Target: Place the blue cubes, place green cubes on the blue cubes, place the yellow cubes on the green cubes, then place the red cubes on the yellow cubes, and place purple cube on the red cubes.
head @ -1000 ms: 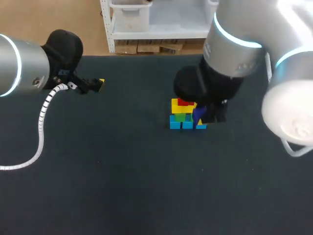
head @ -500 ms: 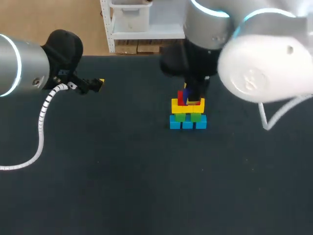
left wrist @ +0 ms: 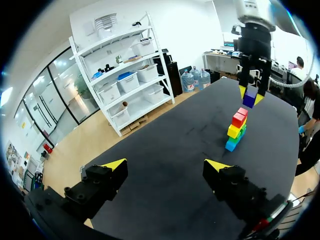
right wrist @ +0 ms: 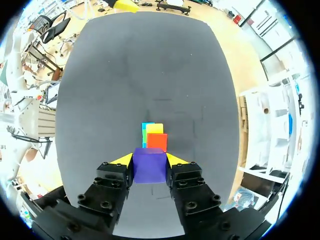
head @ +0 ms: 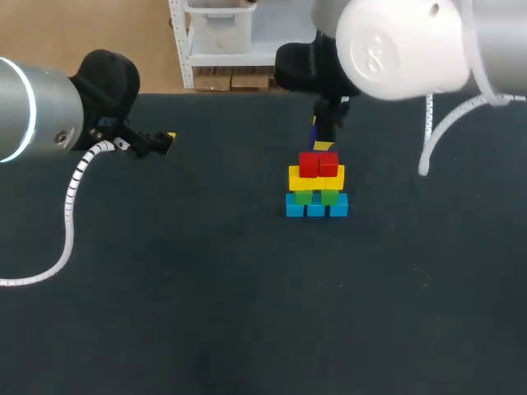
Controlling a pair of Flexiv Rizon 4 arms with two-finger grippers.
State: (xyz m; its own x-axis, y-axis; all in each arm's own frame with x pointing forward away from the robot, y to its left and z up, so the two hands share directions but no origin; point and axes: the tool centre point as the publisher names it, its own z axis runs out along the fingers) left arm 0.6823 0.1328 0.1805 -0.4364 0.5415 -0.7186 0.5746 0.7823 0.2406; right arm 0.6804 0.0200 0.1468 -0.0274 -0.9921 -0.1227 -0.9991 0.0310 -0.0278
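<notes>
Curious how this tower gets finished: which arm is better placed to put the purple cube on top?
Probably the right arm. Its jaws hold the purple cube just above the topmost red cubes. The left arm is far off to the side, jaws open and empty.

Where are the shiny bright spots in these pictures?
Head view: the white shell of the right arm gleams brightest, a light ring glows on the left arm, the dark table shows no glare. Right wrist view: the purple cube looks evenly lit, no shine.

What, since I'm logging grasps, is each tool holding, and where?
The right tool grips the purple cube by two opposite side faces; the left tool holds nothing.
</notes>
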